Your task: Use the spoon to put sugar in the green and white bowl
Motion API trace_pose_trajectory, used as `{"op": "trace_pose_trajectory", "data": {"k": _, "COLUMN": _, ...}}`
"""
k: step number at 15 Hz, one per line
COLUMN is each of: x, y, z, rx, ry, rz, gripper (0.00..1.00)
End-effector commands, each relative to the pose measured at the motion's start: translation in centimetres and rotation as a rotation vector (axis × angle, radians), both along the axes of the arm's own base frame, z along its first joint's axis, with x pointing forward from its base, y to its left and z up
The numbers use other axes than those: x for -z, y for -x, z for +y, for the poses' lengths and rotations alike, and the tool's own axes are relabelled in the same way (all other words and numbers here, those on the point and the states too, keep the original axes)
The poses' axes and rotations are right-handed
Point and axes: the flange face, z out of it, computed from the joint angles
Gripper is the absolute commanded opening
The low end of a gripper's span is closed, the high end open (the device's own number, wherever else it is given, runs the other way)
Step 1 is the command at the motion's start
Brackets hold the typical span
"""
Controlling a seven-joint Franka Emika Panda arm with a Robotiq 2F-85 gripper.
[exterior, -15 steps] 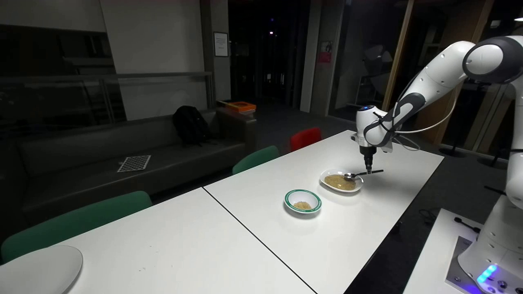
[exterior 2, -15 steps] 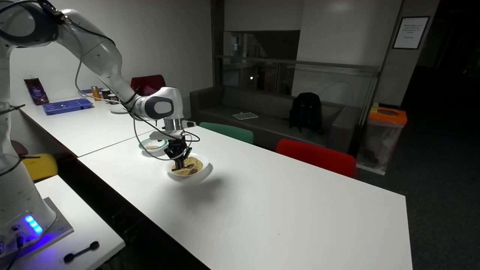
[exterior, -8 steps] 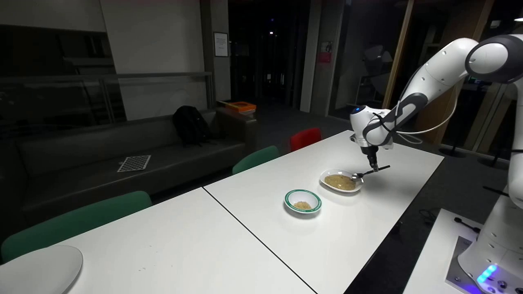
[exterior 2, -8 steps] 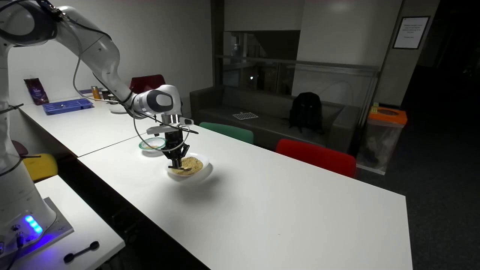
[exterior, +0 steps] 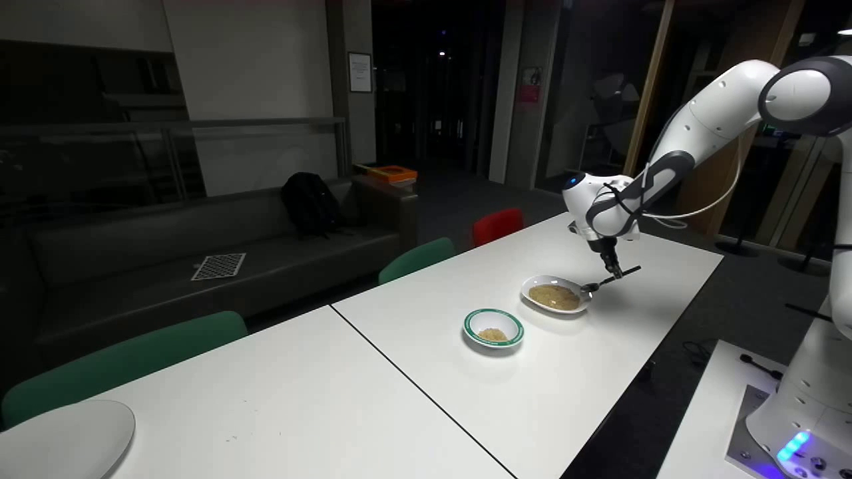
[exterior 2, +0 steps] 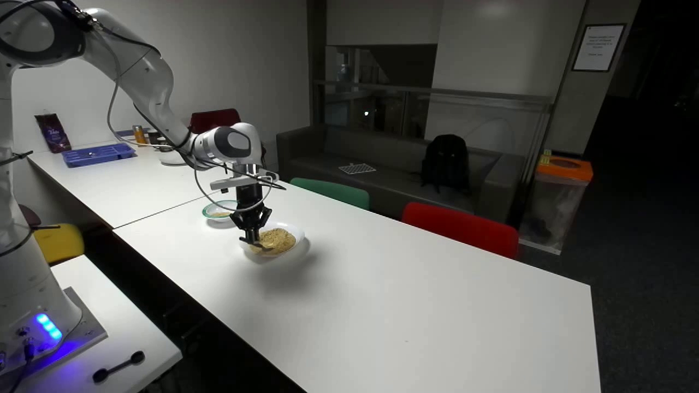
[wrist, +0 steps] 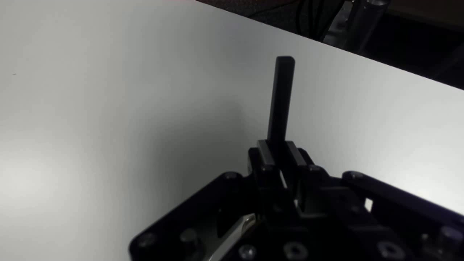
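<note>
Spoon (wrist: pixel 281 98) has backed off from over the brown sugar (exterior: pixel 554 297) to the rim of the white dish (exterior: pixel 544 280) since a second ago. Gripper (wrist: pixel 280 152) is clenched on the spoon's black handle, just beside the dish. Handle points away from the dish, head looks lower; can't tell if it touches the rim or carries anything. Green and white bowl (exterior: pixel 492 320) stands near the dish, apart; in an exterior view it's opposite the gripper, so the carry probably crosses the dish. Dish: broad sugar spread. Bowl: smaller tan heap (exterior: pixel 492 334), likely sugar, so part done.
</note>
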Motion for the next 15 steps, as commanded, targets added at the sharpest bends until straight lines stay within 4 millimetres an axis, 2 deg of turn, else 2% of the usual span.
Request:
{"op": "trace_pose_trajectory", "data": {"k": 1, "x": -0.8, "y": -0.4, "z": 0.5, "rx": 0.018, "ry": 0.045, "rz": 0.020, "gripper": 0.03}}
{"op": "trace_pose_trajectory", "data": {"k": 5, "x": -0.6, "y": -1.0, "z": 1.4, "rx": 0.023, "ry": 0.063, "rz": 0.048, "gripper": 0.03}}
{"op": "trace_pose_trajectory", "data": {"k": 10, "x": 0.7, "y": -2.3, "z": 2.5, "rx": 0.035, "ry": 0.071, "rz": 0.078, "gripper": 0.03}}
{"op": "trace_pose_trajectory", "data": {"k": 15, "x": 2.1, "y": -3.4, "z": 2.5, "rx": 0.043, "ry": 0.067, "rz": 0.095, "gripper": 0.03}}
